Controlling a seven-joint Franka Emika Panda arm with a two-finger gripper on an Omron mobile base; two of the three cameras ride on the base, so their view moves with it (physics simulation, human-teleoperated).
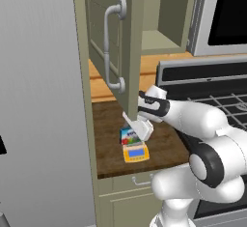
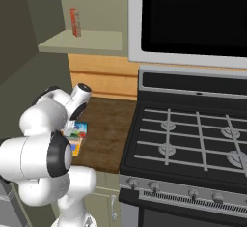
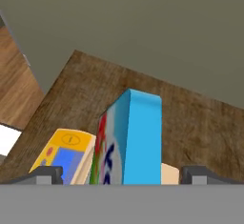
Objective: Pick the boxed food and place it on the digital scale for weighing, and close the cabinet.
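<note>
We judge the first step to be at its close: the boxed food (image 3: 131,139) stands on edge on the digital scale (image 1: 135,152), and in the hand view our fingers (image 3: 44,174) sit spread wide to either side of the box with a gap on both sides, so the gripper (image 1: 141,129) has let go and grips nothing. Taking the scale as our landmark, it rests on the wooden tabletop (image 1: 108,134) with its blue display toward the near edge; the box covers its far half, and the gripper hovers just above the box. The cabinet (image 1: 129,42) door hangs open directly above the scale, its curved grey handle (image 1: 112,47) on the face turned away from the arm. What remains, we judge, is to lift clear of the box without tipping it, then swing to that door and push it shut. The weighing plate is hidden beneath the box, so we cannot tell how squarely the box sits; in the right base view our own arm covers most of both
</note>
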